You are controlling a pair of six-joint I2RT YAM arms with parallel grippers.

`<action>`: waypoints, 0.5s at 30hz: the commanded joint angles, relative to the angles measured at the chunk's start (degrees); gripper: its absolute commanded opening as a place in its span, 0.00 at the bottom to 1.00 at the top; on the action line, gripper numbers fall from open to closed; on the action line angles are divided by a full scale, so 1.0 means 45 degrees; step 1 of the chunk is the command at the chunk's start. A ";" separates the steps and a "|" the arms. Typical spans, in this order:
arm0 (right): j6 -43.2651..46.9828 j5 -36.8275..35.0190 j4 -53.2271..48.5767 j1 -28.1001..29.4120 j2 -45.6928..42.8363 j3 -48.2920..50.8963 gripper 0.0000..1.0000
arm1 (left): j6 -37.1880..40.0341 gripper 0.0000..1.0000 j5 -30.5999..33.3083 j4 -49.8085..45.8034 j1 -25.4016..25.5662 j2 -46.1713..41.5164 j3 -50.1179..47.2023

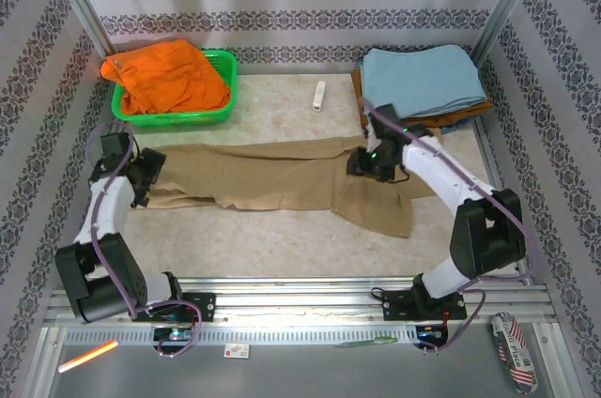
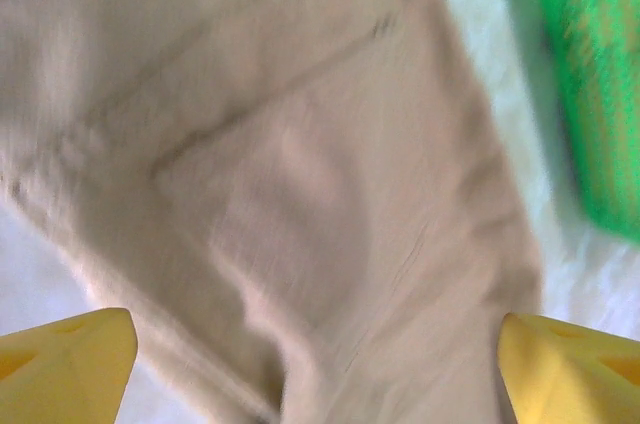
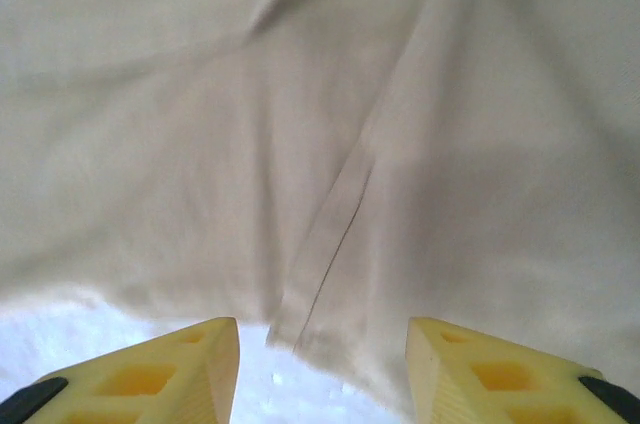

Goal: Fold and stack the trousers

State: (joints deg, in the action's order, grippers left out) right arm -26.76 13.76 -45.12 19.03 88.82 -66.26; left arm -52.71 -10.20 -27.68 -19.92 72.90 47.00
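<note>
The khaki-tan trousers lie stretched across the middle of the table, one end at the left and the wider end at the right. My left gripper hovers low over their left end. In the left wrist view it is open wide, with wrinkled trousers cloth spread loose below the yellow fingertips. My right gripper is over the trousers' right part. In the right wrist view it is open, a seamed trousers edge just ahead of the fingertips, with bare tabletop between them.
A green basket holding an orange garment stands at the back left, close to my left gripper. A light-blue folded cloth lies on a brown one at the back right. A small white object sits between them. Bare table lies in front.
</note>
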 commanded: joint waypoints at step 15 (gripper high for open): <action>-0.0634 -0.3519 0.0656 0.3583 0.3278 0.0729 0.36 | -0.0629 0.87 0.0937 0.1946 0.0397 0.0653 -0.3779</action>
State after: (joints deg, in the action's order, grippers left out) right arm -29.50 2.87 -42.57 35.38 102.59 -62.46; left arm -55.13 -8.54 -23.68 -18.00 73.76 32.84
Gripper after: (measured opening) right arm 0.390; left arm 0.878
